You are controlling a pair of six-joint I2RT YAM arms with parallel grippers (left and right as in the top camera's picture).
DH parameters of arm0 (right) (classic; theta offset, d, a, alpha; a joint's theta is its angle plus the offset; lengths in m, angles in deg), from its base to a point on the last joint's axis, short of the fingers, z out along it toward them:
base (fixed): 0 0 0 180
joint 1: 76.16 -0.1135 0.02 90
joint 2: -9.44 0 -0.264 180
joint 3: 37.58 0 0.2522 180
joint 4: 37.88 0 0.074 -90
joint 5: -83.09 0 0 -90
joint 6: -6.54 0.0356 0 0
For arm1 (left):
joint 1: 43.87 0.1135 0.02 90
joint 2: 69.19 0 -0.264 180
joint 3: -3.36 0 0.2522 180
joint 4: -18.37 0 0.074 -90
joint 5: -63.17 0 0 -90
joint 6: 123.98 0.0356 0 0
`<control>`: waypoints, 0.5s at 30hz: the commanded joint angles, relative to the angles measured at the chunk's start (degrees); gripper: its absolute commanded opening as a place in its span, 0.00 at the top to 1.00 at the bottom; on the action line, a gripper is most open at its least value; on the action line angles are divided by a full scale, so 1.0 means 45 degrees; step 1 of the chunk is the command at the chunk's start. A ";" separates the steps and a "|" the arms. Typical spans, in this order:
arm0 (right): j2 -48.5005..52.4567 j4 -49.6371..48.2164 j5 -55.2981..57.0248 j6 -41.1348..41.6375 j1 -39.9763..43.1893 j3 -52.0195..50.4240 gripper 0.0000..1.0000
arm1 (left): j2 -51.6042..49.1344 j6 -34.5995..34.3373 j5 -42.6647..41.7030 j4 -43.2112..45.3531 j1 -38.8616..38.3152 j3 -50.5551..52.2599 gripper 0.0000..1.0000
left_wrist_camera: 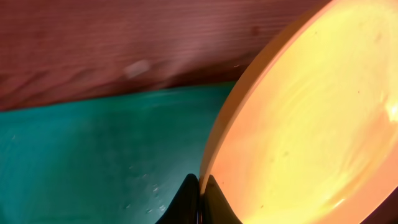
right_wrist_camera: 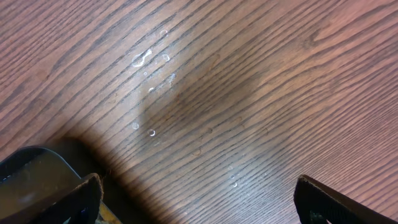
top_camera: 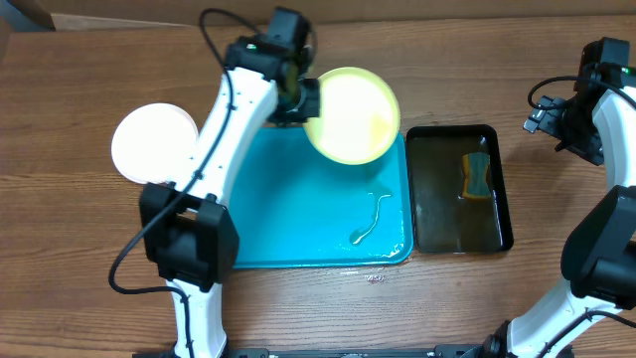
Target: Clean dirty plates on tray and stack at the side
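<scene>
The right gripper [right_wrist_camera: 196, 208] is hanging over the wooden table [right_wrist_camera: 267, 74] with its jaws spread wide. Its dark fingers [right_wrist_camera: 84, 199] are showing at the two lower corners of the frame. The rounded corner of the black tray [right_wrist_camera: 28, 174] is lying just beside the finger at frame left. Away from that tray corner, small water droplets [right_wrist_camera: 143, 59] are glistening on the wood grain. The largest cluster is sitting well apart from the tray, and a few scattered beads are lying nearer it, between the fingers.

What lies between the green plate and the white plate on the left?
The left arm and part of the teal board. The left tool grips the green plate by its rim; bare table, part of the teal board and its arm lie between it and the white plate.
</scene>
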 commanded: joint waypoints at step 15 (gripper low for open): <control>-0.0316 -0.0058 0.0092 0.0053 0.0010 0.0170 0.00 | -0.0005 0.0568 1.0681 0.2375 -0.6810 -0.0646 0.96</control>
